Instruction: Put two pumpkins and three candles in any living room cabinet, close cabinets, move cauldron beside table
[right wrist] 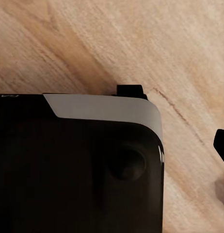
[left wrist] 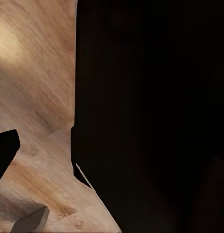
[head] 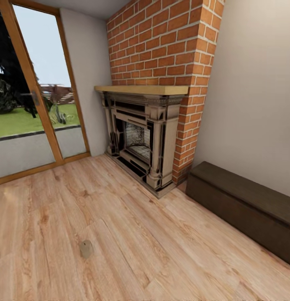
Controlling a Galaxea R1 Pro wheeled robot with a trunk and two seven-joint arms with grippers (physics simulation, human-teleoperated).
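**One candle on the floor, cabinet by the wall**

A short, stubby tan candle (head: 86, 248) with a flat top stands alone on the light wood plank floor (head: 161, 251), in the near part of the head view and toward its left. It is well apart from the long, very low dark brown wood-grain cabinet (head: 245, 205), which runs along the plain grey wall (head: 253, 104) at the right; the cabinet's fronts look shut.

Just beside the cabinet's far end rises the red brick fireplace (head: 161, 46), with a pale wooden mantel shelf (head: 142, 89) and a cream and black surround (head: 140, 138). To its left, a tall glass door in an orange-brown wooden frame (head: 34, 92) looks out on grass and a dark tree.

Both wrist views look down on the same plank floor past large black parts of the robot's body (right wrist: 68, 170). Whether the left or the right fingers are spread or closed, I cannot tell.
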